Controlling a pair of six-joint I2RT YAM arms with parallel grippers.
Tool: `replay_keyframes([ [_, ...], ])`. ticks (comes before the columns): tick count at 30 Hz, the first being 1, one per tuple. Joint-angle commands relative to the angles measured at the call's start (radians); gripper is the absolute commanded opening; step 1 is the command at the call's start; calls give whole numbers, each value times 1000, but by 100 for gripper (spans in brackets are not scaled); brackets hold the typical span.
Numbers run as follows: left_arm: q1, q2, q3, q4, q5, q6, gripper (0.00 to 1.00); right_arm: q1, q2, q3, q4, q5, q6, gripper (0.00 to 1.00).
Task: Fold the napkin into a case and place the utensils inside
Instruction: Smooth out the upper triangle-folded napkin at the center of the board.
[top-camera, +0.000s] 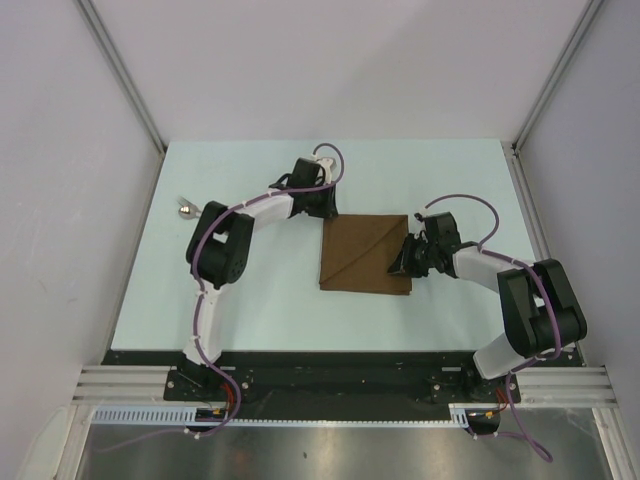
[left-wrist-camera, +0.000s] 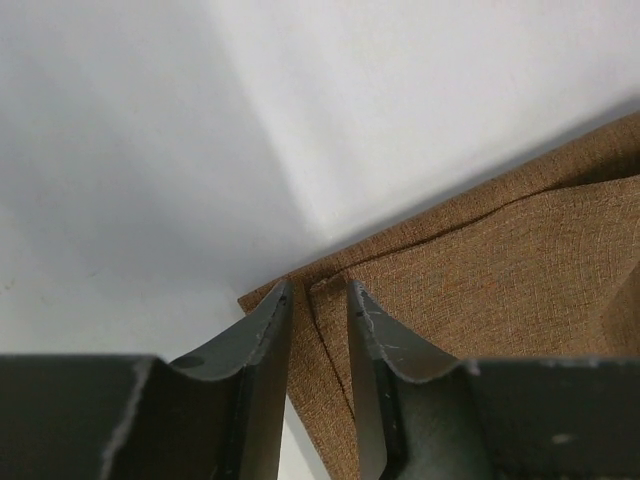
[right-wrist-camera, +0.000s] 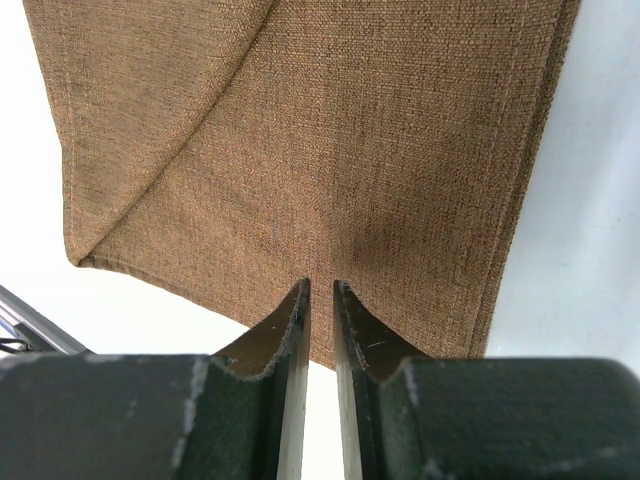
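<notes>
Napkin (top-camera: 365, 253) flat, left jaws slightly spread astride far corner, right jaws low at edge (grip unclear)

You are looking at three views in which no text, label, brand, number or sign is showing legibly on any surface.

Setting: we log this as a robotics lab test cell. Two arms (top-camera: 215, 260) are bolted by a metal rail (top-camera: 120, 385) at the edge of a pale table (top-camera: 260, 310), boxed in by plain grey panel walls (top-camera: 330, 60) on metal posts (top-camera: 120, 75).
</notes>
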Motion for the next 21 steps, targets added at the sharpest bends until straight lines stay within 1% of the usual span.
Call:
replay_keyframes([
  [1,-6,33,34,33,21,-29,33,-2,3,-1,30,-11,7,19],
  [3,-11,42,36,34,21,-35,32,-2,4,-3,28,-14,7,18],
  [7,-11,48,33,31,12,-43,25,-2,7,-3,25,-9,6,17],
  [10,-11,46,36,26,18,-44,17,-2,18,0,13,5,6,17],
  [11,-11,43,37,23,21,-46,12,-5,24,0,11,8,12,17],
  [13,-11,18,39,19,38,-56,6,-11,23,-14,17,28,26,16],
  [14,-11,5,28,22,40,-61,0,-14,21,-15,19,35,35,16],
  [21,-3,-90,-13,10,54,-112,0,-46,41,-40,39,57,63,12],
])
